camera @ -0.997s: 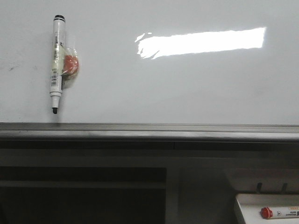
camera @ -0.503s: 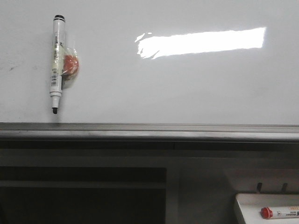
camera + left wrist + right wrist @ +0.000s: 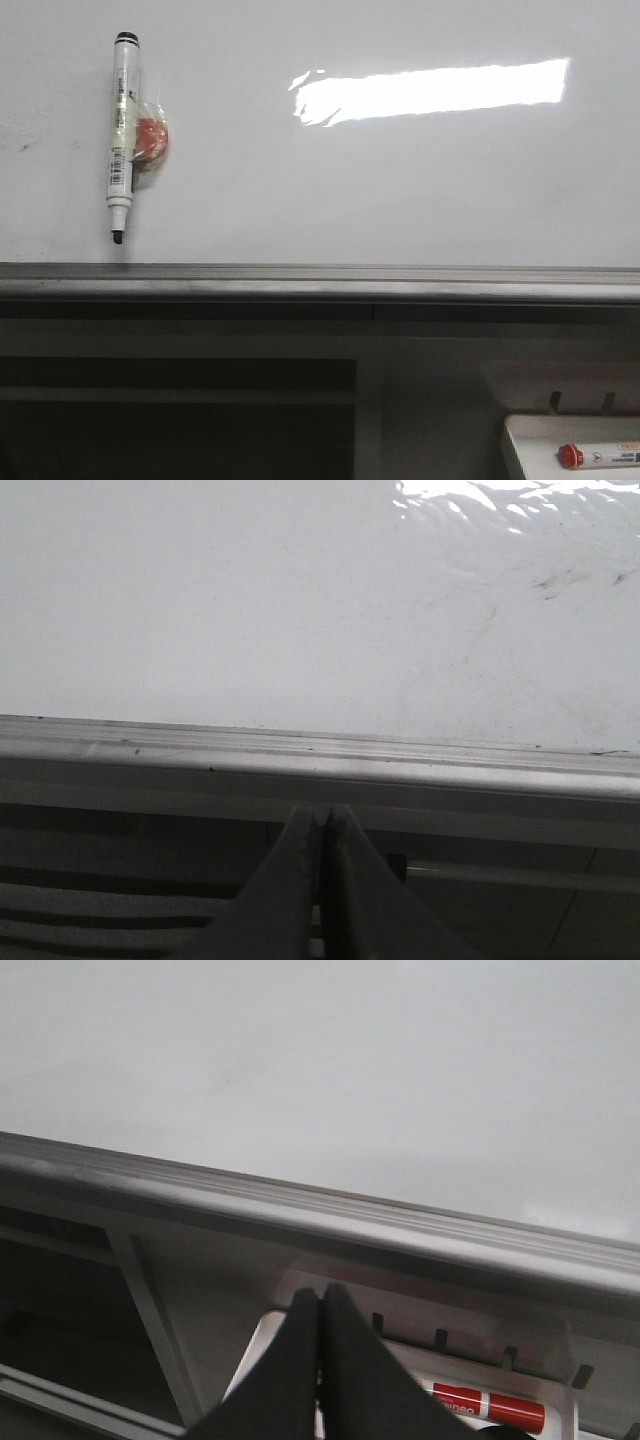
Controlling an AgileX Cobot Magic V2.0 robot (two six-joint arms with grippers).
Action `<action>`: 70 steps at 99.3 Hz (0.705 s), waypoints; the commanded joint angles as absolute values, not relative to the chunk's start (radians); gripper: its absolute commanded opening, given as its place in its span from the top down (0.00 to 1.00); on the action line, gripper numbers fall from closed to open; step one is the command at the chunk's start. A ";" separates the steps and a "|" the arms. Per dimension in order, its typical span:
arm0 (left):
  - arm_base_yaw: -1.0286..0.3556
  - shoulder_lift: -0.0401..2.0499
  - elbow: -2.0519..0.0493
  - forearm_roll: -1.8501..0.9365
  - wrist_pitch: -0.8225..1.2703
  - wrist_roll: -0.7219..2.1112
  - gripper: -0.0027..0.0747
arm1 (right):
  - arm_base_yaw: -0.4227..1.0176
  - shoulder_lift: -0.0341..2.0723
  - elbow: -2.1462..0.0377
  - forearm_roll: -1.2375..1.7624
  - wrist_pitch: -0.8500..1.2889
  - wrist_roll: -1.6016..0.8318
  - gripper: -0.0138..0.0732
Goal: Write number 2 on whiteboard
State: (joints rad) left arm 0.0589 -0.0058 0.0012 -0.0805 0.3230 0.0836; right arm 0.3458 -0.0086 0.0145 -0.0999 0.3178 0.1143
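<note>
The whiteboard (image 3: 330, 190) fills the upper front view, glossy white with a grey metal rim (image 3: 320, 280) along its lower edge. No number 2 shows on it. A white marker with a black tip (image 3: 122, 135) sticks upright on the board at the left, beside a small red magnet (image 3: 150, 139). The board also shows in the left wrist view (image 3: 300, 610) and the right wrist view (image 3: 350, 1070). My left gripper (image 3: 321, 815) is shut and empty, just below the rim. My right gripper (image 3: 319, 1297) is shut and empty, below the rim, over a small white tray.
A small white tray (image 3: 530, 445) with a red-capped marker (image 3: 598, 456) sits at the lower right; the tray (image 3: 262, 1345) and marker (image 3: 490, 1407) also show in the right wrist view. A dark shelf frame (image 3: 180, 400) lies under the board. A bright light glare (image 3: 430, 90) is on the board.
</note>
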 commanded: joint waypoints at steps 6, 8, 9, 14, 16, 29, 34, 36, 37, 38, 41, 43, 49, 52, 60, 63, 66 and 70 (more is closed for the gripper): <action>0.062 -0.032 0.011 -0.089 0.254 0.080 0.99 | 0.342 -0.031 0.040 -0.109 0.300 0.108 0.92; 0.062 -0.032 0.011 -0.089 0.254 0.080 0.99 | 0.342 -0.031 0.040 -0.112 0.300 0.108 0.92; 0.062 -0.032 0.011 -0.089 0.254 0.080 0.99 | 0.342 -0.031 0.040 -0.116 0.302 0.108 0.92; 0.062 -0.032 0.011 -0.089 0.254 0.080 0.99 | 0.342 -0.031 0.040 -0.173 0.315 0.106 0.92; 0.062 -0.032 0.011 -0.089 0.254 0.080 0.99 | 0.342 -0.031 0.038 -0.203 0.324 0.106 0.92; 0.062 -0.032 0.011 -0.089 0.252 0.080 0.99 | 0.342 -0.031 0.038 -0.346 0.322 0.106 0.92; 0.062 -0.032 0.011 -0.089 0.241 0.080 0.99 | 0.342 -0.031 0.038 -0.424 0.318 0.106 0.92; 0.062 -0.032 0.011 -0.089 0.236 0.080 0.99 | 0.342 -0.031 0.038 -0.448 0.315 0.106 0.92; 0.062 -0.032 0.011 -0.089 0.228 0.080 0.99 | 0.342 -0.031 0.038 -0.471 0.312 0.106 0.92; 0.062 -0.032 0.011 -0.089 0.225 0.080 0.99 | 0.342 -0.031 0.038 -0.482 0.310 0.106 0.92; 0.062 -0.032 0.011 -0.092 0.199 0.078 0.99 | 0.342 -0.031 0.038 -0.529 0.297 0.106 0.92; 0.062 -0.032 0.011 -0.098 0.182 0.078 0.99 | 0.342 -0.031 0.038 -0.542 0.284 0.106 0.92; 0.062 -0.032 0.011 -0.153 0.136 0.076 0.99 | 0.342 -0.031 0.038 -0.559 0.227 0.106 0.92; 0.062 -0.032 0.011 -0.216 0.115 0.076 0.99 | 0.342 -0.031 0.038 -0.559 0.196 0.106 0.92; 0.062 -0.032 0.011 -0.397 0.072 0.076 0.99 | 0.342 -0.031 0.038 -0.559 0.081 0.106 0.92; 0.062 -0.032 0.011 -0.470 0.065 0.076 0.99 | 0.342 -0.031 0.038 -0.559 0.051 0.106 0.92; 0.062 -0.032 0.011 -0.558 0.057 0.076 0.99 | 0.342 -0.031 0.038 -0.559 0.000 0.106 0.92; 0.062 -0.032 0.011 -0.626 0.056 0.076 0.99 | 0.342 -0.031 0.038 -0.556 -0.057 0.106 0.92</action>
State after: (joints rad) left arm 0.0589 -0.0058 0.0012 -0.4301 0.1573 0.0836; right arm 0.3458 -0.0086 0.0145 -0.5315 0.1465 0.1122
